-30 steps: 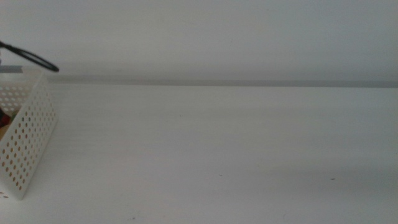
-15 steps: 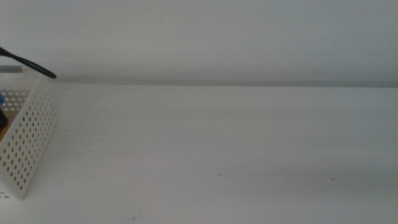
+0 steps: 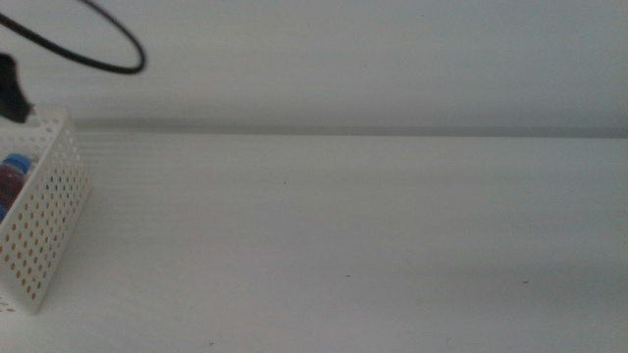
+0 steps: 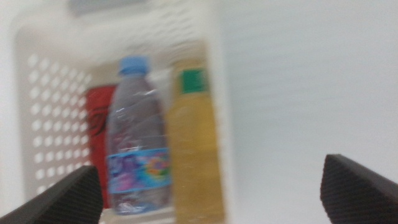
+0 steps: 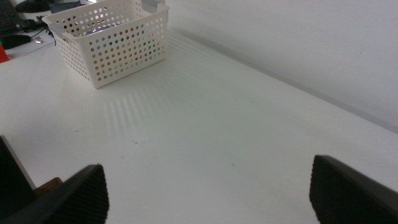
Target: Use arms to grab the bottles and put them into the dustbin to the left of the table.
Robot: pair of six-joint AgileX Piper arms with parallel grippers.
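Observation:
The dustbin (image 3: 44, 211), a white perforated basket, stands at the table's left edge. In the left wrist view the clear blue-capped water bottle (image 4: 137, 143), the orange juice bottle (image 4: 193, 149) and the red can (image 4: 98, 124) lie side by side inside the dustbin (image 4: 50, 106). My left gripper (image 4: 211, 190) hangs above the dustbin, jaws wide open and empty. The middle view shows a dark part of the left arm (image 3: 10, 93) and the water bottle's blue cap (image 3: 15, 163). My right gripper (image 5: 208, 193) is open and empty, high over the table (image 5: 217, 112), out of the middle view.
The left arm's black cable (image 3: 108, 54) loops above the dustbin. The right wrist view shows the dustbin (image 5: 112, 43) far across the white table, with dark items and a red thing (image 5: 3, 53) beyond the table's edge.
The left arm's cable has risen and a dark arm part has come into view above the dustbin. The blue-capped bottle now shows farther right inside the dustbin.

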